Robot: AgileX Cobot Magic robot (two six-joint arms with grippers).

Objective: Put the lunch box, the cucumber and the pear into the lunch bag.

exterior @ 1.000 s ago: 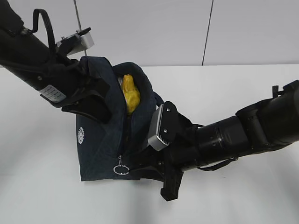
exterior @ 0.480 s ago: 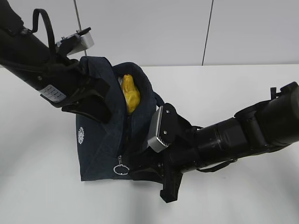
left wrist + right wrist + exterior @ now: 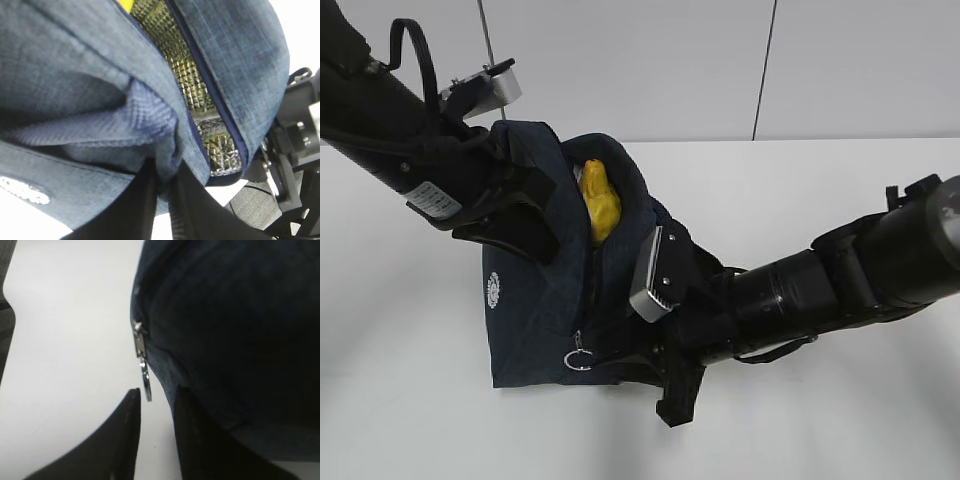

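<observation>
You have the white table under everything; on it, left of centre, sits the lunch bag, dark navy, its top gaping so the silver foil lining shows along the open zipper edge; the bag is the largest of the task's things in view. Your left arm comes in from the far left and its left gripper has its jaws pinched together on a fold of the bag's fabric at the left side of the opening, holding that side up. Your right arm reaches in from the right, low and near; the right gripper has its two dark fingers a little apart, right at the bag's near lower corner, and one finger lies against the cloth; the metal ring pull hangs just above the gap between them, and you cannot tell whether it is touched. Inside the open mouth, toward the far side, the yellow pear stands with its narrow neck up. The lunch box and the cucumber cannot be made out.
</observation>
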